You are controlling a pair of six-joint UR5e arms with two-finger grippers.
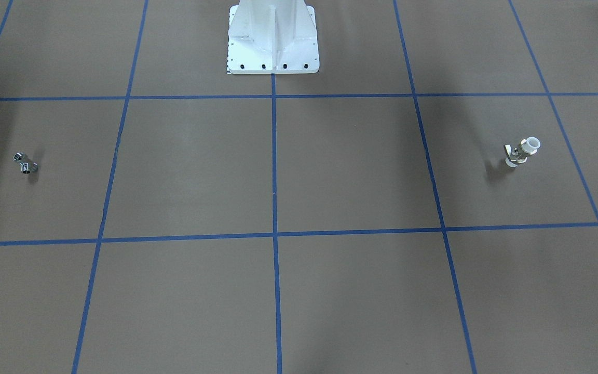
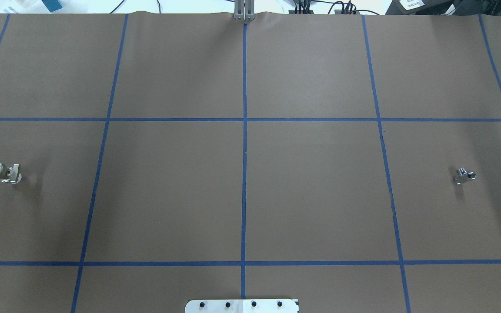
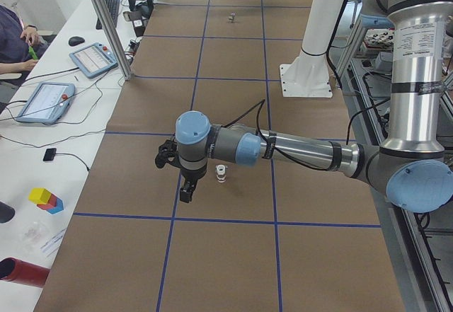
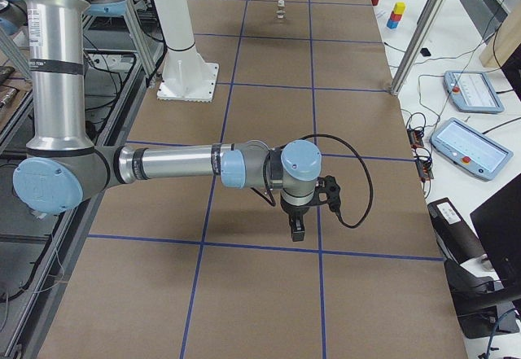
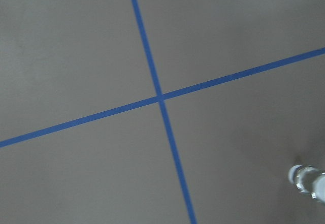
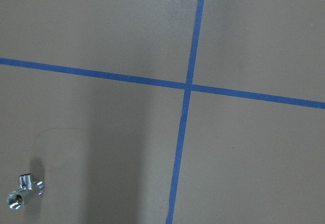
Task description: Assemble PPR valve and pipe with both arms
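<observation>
Both jaws: cannot tell if open. PPR valve (image 3: pixel 221 174) well below left jaws; pipe (image 6: pixel 24 190) near right jaws.

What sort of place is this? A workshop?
Likely a robotics lab: the left arm and right arm reach over a table gridded with blue tape, with control tablets on a side bench.

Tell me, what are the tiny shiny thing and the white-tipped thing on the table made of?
The pipe looks like polished, chrome-like metal, because it glints and mirrors the light. The PPR valve seems to be two materials. Its round open end is dull white, likely plastic, while its middle shines silvery, probably metal.
</observation>
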